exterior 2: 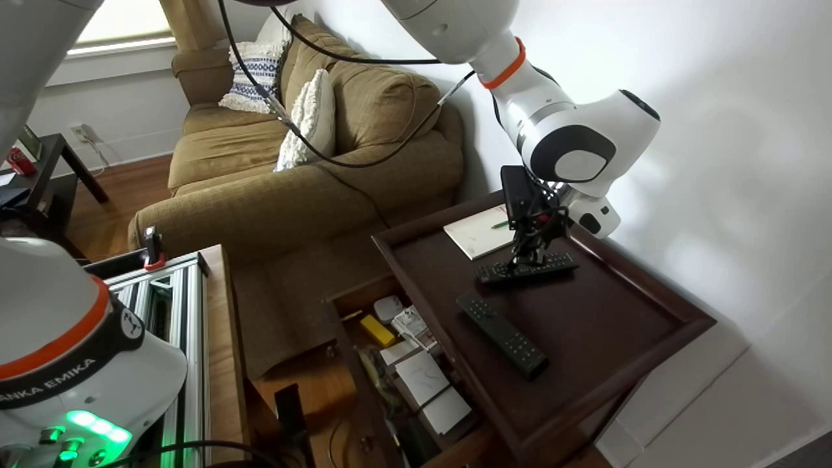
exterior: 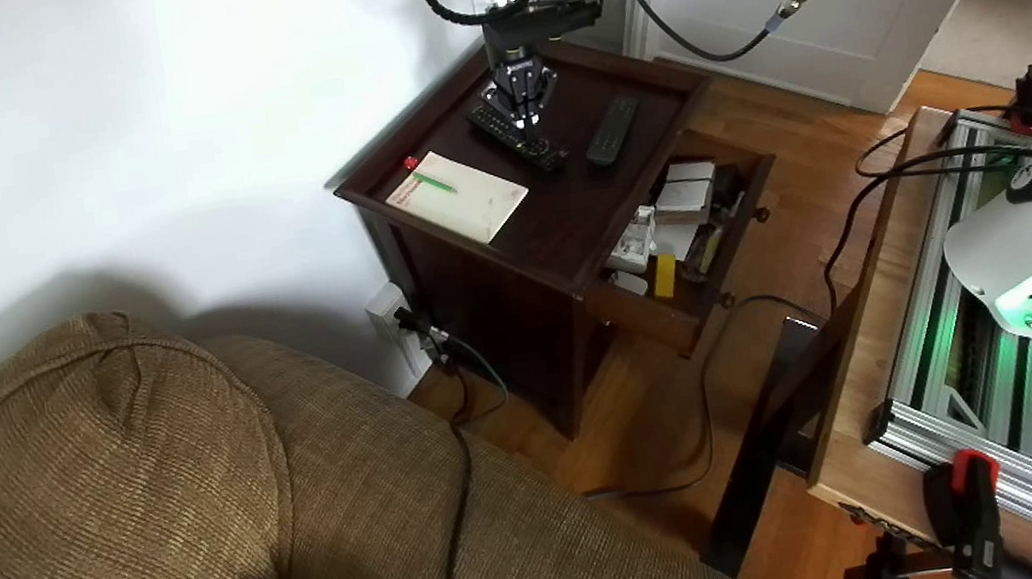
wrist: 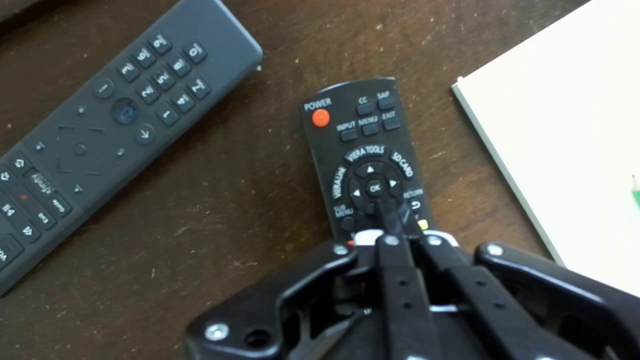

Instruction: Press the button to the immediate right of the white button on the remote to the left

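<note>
The remote is a long black bar with many small buttons, lying on the dark wooden table in both exterior views [exterior: 509, 135] [exterior 2: 556, 264]. In the wrist view the remote [wrist: 370, 162] shows a red-orange power button, an OK ring and a yellow button. No white button shows clearly; its lower half is hidden by the gripper. My gripper [exterior: 529, 123] points down over the remote, also in an exterior view [exterior 2: 518, 259]. In the wrist view the gripper's [wrist: 395, 215] dark fingertips are together over the ring's lower edge. I cannot tell whether they touch it.
A second black remote [exterior: 612, 132] [exterior 2: 504, 335] [wrist: 135, 110] lies beside it. A cream booklet [exterior: 458, 197] [exterior 2: 478, 233] [wrist: 575, 125] with a green pencil [exterior: 433, 181] lies on the other side. The table has a raised rim [exterior 2: 676, 315]. Its drawer [exterior: 684, 336] stands open, holding several items.
</note>
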Tool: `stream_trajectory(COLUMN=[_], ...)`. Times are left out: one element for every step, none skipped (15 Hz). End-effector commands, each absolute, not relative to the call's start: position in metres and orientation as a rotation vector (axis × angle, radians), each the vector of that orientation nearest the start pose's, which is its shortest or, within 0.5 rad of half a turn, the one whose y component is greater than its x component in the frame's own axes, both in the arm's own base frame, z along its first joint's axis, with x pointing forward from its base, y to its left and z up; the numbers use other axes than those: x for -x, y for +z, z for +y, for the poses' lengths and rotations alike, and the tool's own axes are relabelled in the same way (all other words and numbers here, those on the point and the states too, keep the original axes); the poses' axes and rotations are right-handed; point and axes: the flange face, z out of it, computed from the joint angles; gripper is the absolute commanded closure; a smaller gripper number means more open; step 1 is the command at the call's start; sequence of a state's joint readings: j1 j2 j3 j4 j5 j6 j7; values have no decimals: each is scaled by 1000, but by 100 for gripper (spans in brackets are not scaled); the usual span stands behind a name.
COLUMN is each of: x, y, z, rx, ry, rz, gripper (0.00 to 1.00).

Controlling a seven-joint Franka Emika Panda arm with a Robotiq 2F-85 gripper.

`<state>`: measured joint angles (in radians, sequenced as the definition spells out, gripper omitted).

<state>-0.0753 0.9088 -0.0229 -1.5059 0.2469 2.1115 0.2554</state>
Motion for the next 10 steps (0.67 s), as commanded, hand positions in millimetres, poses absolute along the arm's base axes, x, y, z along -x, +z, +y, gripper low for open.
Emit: stream_trajectory(x=[-670, -670, -669, -669, -668, -667, -666, -666, -666, -667], y=[94, 92, 90, 88, 85, 81, 77, 72, 71, 73], z=[-58, -58, -60, -60, -61, -63, -64, -67, -68, -67], rx=[2833, 2832, 2831, 2827, 2826, 2826, 2823, 2828, 2825, 2819], ry=[497, 506, 513, 526, 541, 559, 577, 592, 603, 607], rz=[762, 763, 766, 768, 771, 770, 765, 775, 775, 770], gripper=[100, 100, 100, 100, 100, 100, 100, 100, 100, 100])
